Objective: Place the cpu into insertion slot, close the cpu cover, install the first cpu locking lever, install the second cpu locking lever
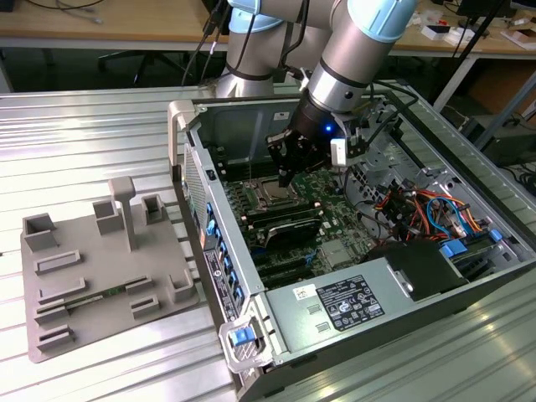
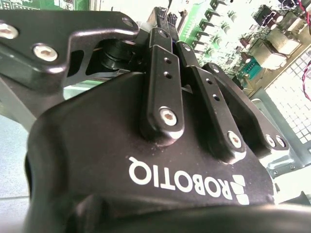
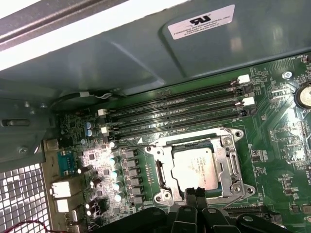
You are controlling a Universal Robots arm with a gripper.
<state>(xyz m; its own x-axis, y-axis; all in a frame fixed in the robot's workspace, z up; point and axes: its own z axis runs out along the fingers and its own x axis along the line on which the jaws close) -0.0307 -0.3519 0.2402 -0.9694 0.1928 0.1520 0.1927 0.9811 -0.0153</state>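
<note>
Memory slots (image 3: pixel 175 110) just beside cpu (image 3: pixel 194 167), jaws at its edge

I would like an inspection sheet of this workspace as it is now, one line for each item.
Surface: ribbed metal table bearing an open computer case.
Job's things: cpu lies in the insertion slot; cover appears down around it.
Clutter: grey holder tray on the table, at the exterior view's left of the case.
Grippers: gripper shut, tips by the cpu's edge.
Cables: orange and blue wires inside the case.
Surroundings: wooden desks behind the table.
</note>
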